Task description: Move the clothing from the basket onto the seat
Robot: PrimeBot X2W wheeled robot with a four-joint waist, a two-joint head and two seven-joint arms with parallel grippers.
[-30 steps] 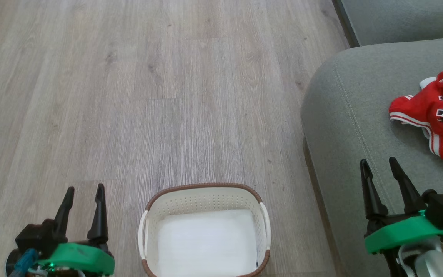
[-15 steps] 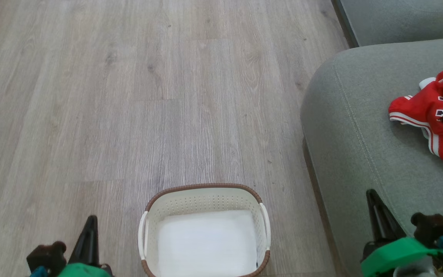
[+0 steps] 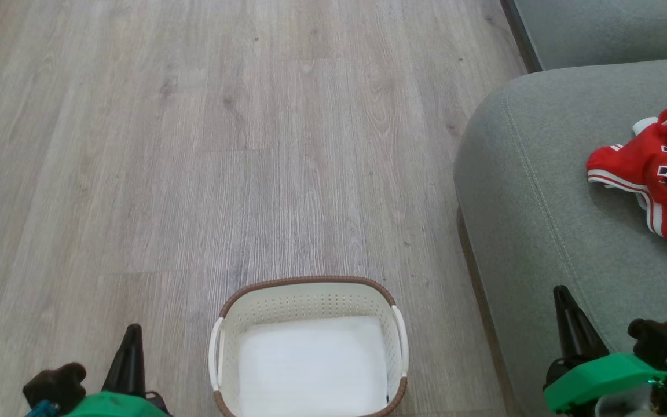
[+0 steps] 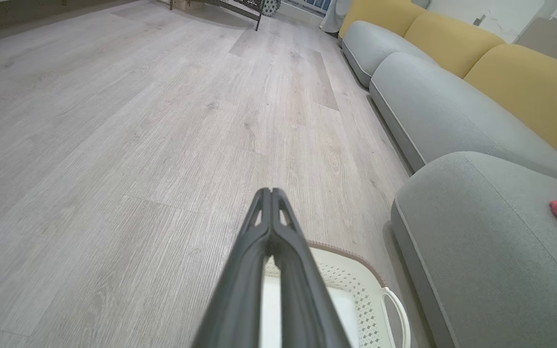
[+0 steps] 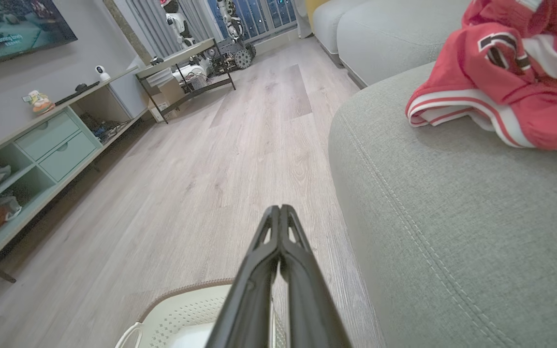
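A home living room: grey-and-yellow sofa (image 4: 433,111), wall television (image 5: 12,24), low media cabinet (image 5: 51,140), wood-plank floor (image 3: 194,145).

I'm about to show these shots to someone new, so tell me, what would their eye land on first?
The red clothing bunched on the grey seat at the right stands out most against the pale room. Next comes the white basket with a brown rim, on the wooden floor at bottom centre, with no clothes showing in it. The left gripper and right gripper sit shut in the lower corners.
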